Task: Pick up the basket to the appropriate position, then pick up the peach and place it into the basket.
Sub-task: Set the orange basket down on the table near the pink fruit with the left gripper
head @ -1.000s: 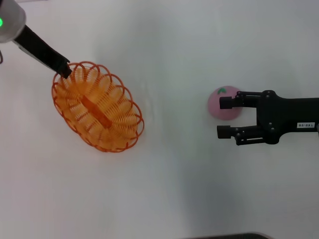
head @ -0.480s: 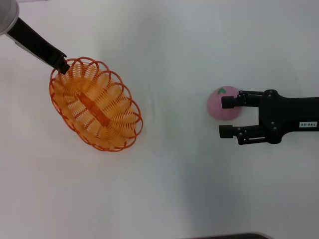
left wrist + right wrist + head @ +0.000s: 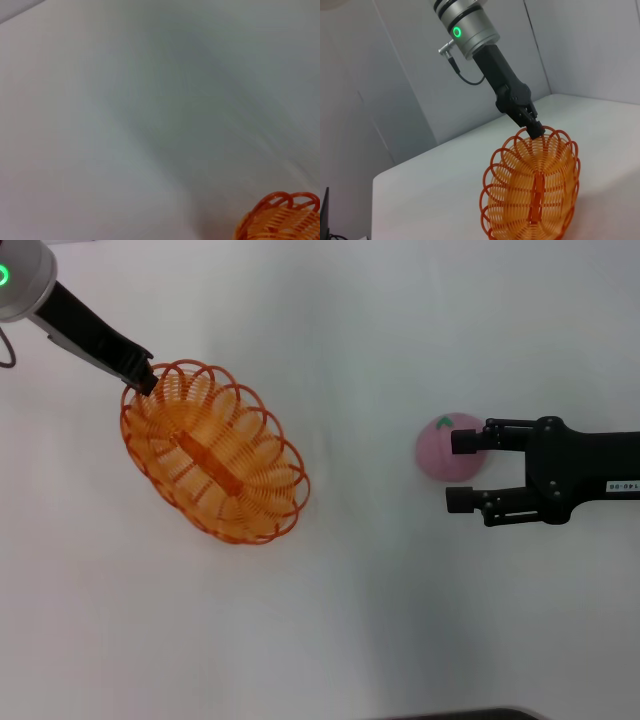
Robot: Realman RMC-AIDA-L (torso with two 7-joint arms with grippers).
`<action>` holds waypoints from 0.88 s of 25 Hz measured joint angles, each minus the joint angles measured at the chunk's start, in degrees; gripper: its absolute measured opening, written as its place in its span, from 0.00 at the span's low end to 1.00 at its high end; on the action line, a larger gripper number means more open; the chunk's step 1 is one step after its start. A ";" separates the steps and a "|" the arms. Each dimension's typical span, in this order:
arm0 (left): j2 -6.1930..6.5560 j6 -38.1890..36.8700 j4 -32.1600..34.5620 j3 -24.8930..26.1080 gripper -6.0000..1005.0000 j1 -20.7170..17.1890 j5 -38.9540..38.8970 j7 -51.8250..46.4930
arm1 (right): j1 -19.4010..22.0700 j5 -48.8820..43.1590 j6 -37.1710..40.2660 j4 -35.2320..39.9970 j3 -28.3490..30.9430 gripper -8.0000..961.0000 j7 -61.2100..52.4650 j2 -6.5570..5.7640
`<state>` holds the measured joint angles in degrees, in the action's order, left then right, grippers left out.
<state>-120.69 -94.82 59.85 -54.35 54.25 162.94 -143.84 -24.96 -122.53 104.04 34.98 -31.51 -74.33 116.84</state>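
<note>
My left gripper (image 3: 146, 381) is clamped on the rim of the basket (image 3: 215, 463) at its far end, the fingers pinched tight on one of the orange wire loops. From the right wrist camera I see that same gripper (image 3: 534, 129) coming down from above, biting the top loop, and the basket (image 3: 532, 192) hangs tilted from it with its open side facing that camera and its lower end close to the table (image 3: 435, 200); I cannot tell whether that end touches. In the head view the basket sits left of centre, its long axis running diagonally away from the grip point. My left wrist camera shows only a corner of the basket (image 3: 280, 217) against the white table surface.

My right gripper (image 3: 461, 471) is over on the right side, pointing toward the centre of the table (image 3: 350, 620), with its two fingers spread apart. The upper fingertip (image 3: 463, 442) overlaps the peach (image 3: 447, 448) as I see it; the lower one lies just below the peach's edge. I cannot tell whether either touches it. The peach rests on the table, green leaf mark up, well apart from the basket.
</note>
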 joint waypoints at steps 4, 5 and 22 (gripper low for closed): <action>-0.67 1.00 -0.32 0.88 0.04 -0.44 0.00 -2.73 | 0.14 0.20 0.39 0.13 0.21 0.89 0.02 -0.21; -0.93 1.28 -0.61 1.26 0.04 -0.70 0.00 -3.34 | 0.20 0.22 0.51 0.25 0.22 0.89 0.03 -0.24; -3.16 6.98 -1.44 4.79 0.04 -2.88 -0.76 -15.19 | -0.25 0.37 0.30 2.72 0.06 0.89 1.94 -0.83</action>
<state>-123.85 -87.84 58.41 -49.56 51.36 162.18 -159.03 -25.21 -122.16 104.34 37.70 -31.45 -72.39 116.01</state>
